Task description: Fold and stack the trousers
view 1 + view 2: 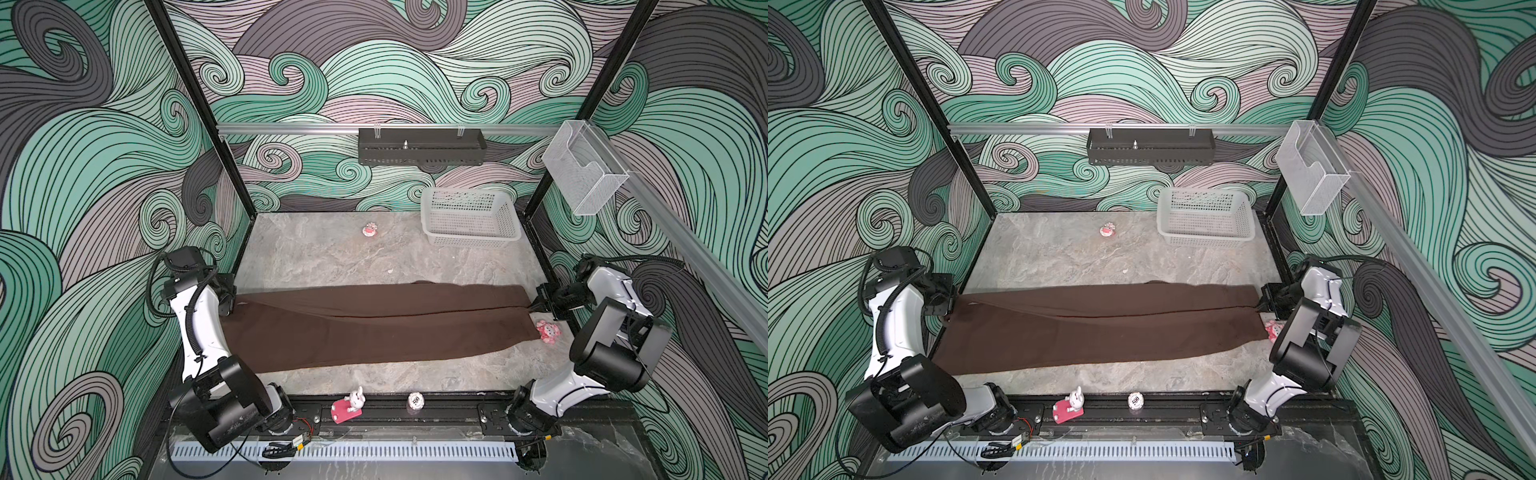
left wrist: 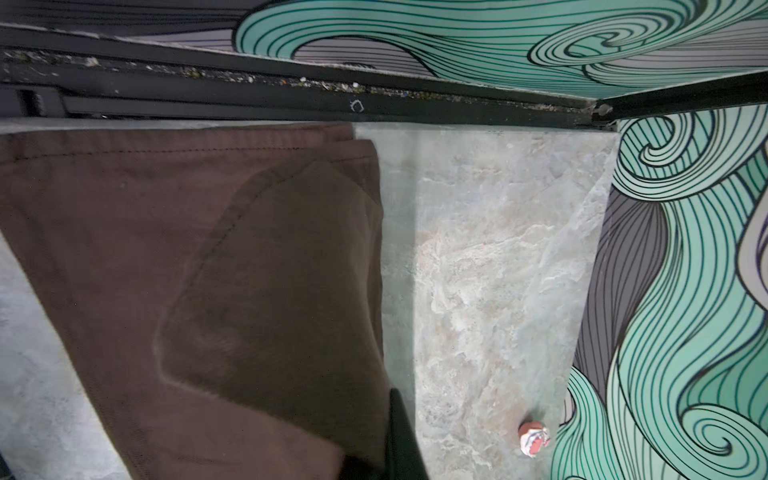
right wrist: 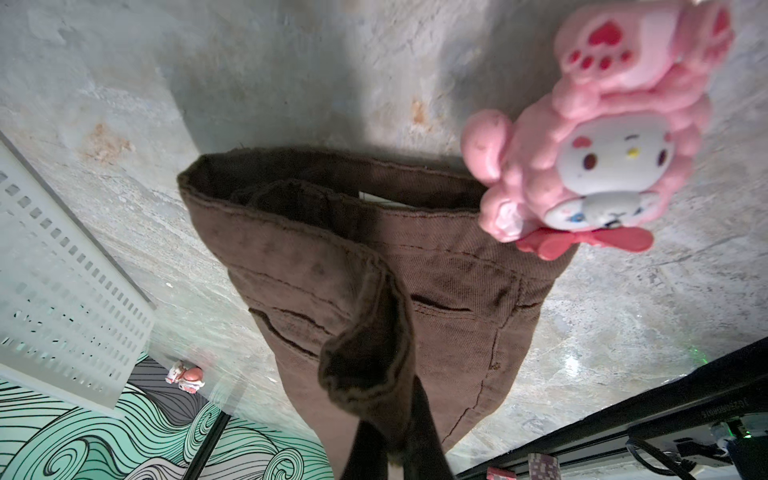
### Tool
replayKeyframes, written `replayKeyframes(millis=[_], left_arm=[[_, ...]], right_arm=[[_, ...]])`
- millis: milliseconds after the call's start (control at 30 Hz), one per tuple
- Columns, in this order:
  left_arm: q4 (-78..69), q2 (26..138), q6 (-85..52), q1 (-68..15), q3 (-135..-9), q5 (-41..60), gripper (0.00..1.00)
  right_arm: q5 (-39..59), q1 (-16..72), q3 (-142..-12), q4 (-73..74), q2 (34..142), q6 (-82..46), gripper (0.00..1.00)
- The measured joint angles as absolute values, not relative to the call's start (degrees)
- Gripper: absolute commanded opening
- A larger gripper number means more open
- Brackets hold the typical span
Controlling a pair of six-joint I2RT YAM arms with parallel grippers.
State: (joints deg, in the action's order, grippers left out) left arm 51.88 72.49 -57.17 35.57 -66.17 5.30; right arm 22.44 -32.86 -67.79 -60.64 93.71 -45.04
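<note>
1. With left fingers (image 2: pixel 401 436), clamps the hem (image 2: pixel 187 141) of the trousers (image 1: pixel 374 328); with right fingers (image 3: pixel 426 440), clamps the waistband (image 3: pixel 332 216).
2. Holds trousers stretched across the tabletop (image 1: pixel 332 257), almost side to side, cloth raised slightly at both grips, near leg flat.
3. Looks like a lengthwise fold: far leg over near leg.
4. To do it well: move both ends toward the front together, at equal height and pace; hold the cloth taut against sagging; match edge to edge before letting go.
5. Mind the pink toy (image 1: pixel 548 331) just beside the waist corner; could snag or get swept.
6. Reads "500" on the chip (image 1: pixel 415 401) at the front rail (image 1: pixel 449 415).
7. Shows a white tab (image 3: pixel 374 198) inside the waistband, no legible text; reversed lettering (image 3: pixel 725 413) in the right wrist view too blurred to read.
</note>
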Motion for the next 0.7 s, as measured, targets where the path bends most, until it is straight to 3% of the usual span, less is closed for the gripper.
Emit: replayKeyframes(millis=[700], left_arm=[[52.6, 65.5, -52.7, 41.2, -52.8, 1.1, 0.00]], right_arm=[[16.0, -36.9, -63.0, -63.6, 90.8, -37.9, 0.00]])
